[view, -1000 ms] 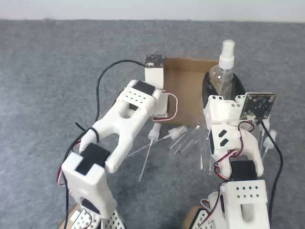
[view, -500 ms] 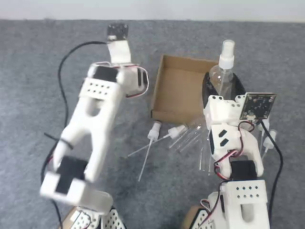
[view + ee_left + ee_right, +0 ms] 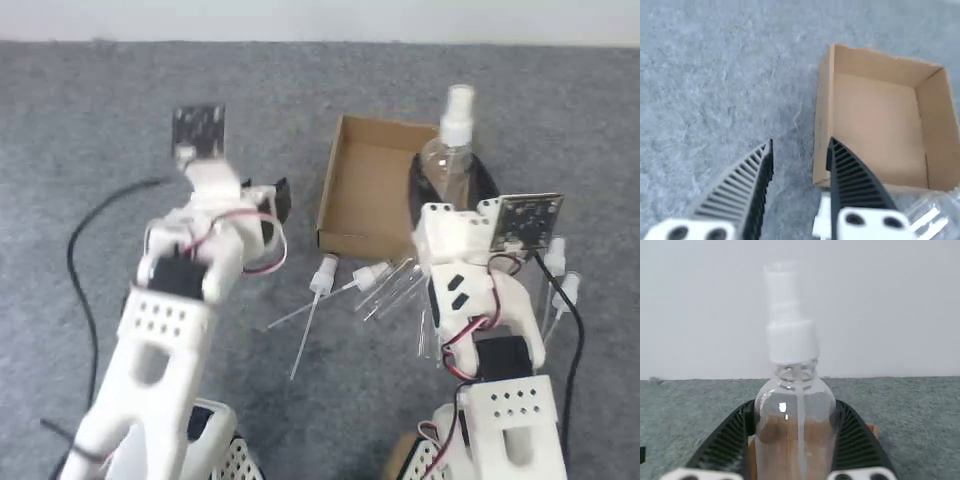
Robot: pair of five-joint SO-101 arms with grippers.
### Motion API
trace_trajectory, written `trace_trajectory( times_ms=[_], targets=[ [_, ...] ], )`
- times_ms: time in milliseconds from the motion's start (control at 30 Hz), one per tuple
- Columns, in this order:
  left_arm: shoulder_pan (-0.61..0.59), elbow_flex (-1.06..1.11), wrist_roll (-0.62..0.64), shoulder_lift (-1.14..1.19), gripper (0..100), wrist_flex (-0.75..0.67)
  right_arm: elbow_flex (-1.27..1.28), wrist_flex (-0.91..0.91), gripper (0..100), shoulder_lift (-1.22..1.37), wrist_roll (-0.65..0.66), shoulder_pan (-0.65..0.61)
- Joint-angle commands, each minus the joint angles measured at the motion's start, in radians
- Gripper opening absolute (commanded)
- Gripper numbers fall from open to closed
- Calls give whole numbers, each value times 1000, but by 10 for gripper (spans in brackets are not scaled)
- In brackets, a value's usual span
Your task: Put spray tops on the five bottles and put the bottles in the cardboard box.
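Note:
My right gripper (image 3: pixel 447 180) is shut on a clear bottle (image 3: pixel 447 162) with a white spray top (image 3: pixel 456 110), held upright over the right side of the open cardboard box (image 3: pixel 372 190). The right wrist view has the bottle (image 3: pixel 794 410) between the black fingers (image 3: pixel 727 437). My left gripper (image 3: pixel 799 155) is open and holds nothing, left of the box (image 3: pixel 880 120) above the carpet; in the high view it is at the box's left (image 3: pixel 275 205). Loose spray tops (image 3: pixel 325 275) with long tubes lie in front of the box.
Grey carpet covers the floor around the box. More clear bottles and spray tops (image 3: pixel 560 285) lie to the right of the right arm, partly hidden by it. The left arm's black cable (image 3: pixel 85 270) loops on the left.
The left arm has swung away from the box toward the left and risen. The right gripper with the bottle has shifted slightly left, toward the box.

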Motion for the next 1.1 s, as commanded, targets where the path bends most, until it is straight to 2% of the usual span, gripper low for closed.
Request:
trace_trajectory(
  times_ms=[0, 133, 200, 300, 600, 867, 1067],
  targets=[
    [-6, 263, -17, -222, 156, -282, -20, -7, 6, 8, -8, -41],
    [-5, 438, -133, -338, 156, -480, -17, -7, 6, 8, -11, -50],
    [-5, 478, -143, -376, 156, -528, -17, -7, 6, 8, -11, -50],
    [-5, 493, -143, -413, 156, -531, -17, -13, 6, 8, -11, -50],
    [-5, 532, -149, -423, 156, -532, -64, -200, 6, 31, -3, -50],
    [-6, 532, -150, -425, 155, -532, -341, -183, 6, 423, -8, -56],
    [-6, 533, -150, -422, 155, -532, -551, -183, 6, 733, -5, -145]
  ],
)
